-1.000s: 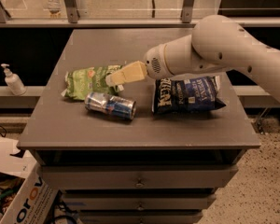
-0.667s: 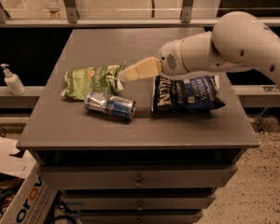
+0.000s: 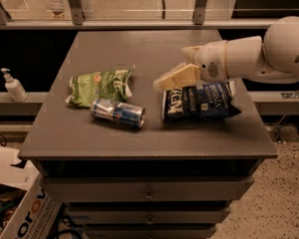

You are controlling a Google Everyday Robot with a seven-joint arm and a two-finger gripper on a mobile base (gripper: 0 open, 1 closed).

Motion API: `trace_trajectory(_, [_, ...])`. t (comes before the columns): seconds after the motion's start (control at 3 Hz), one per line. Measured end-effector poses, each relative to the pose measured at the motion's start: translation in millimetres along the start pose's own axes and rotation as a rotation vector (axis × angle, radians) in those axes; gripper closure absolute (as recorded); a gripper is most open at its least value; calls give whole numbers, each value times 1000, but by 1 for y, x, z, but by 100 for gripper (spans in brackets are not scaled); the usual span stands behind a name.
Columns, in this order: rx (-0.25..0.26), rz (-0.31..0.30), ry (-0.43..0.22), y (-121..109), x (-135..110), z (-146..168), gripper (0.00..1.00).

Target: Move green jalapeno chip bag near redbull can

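The green jalapeno chip bag [image 3: 99,86] lies flat on the left half of the grey table [image 3: 154,49]. The redbull can [image 3: 118,112] lies on its side right in front of the bag, touching or almost touching its front edge. My gripper [image 3: 163,80] hovers to the right of the bag, over the top left corner of the dark-blue chip bag [image 3: 199,102]. It is open and holds nothing. A clear gap separates it from the green bag.
A white pump bottle [image 3: 12,85] stands on a low ledge left of the table. A cardboard box [image 3: 25,218] sits on the floor at the lower left. Drawers [image 3: 149,193] run below the table top. A railing crosses behind the table.
My gripper has pulled back to the right, away from the green bag's right end, and now holds nothing. The bag and the can lie where they were.
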State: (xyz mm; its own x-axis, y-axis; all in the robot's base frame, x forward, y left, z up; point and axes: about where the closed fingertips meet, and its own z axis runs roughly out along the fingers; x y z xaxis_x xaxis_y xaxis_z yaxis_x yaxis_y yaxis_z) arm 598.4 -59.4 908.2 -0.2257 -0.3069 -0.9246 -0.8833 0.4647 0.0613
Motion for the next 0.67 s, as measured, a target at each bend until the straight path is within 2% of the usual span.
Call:
trace_trajectory(0.33, [-31, -123, -36, -1, 1, -23, 0])
trace_trajectory(0.67, [-38, -158, -35, 1, 1, -22, 0])
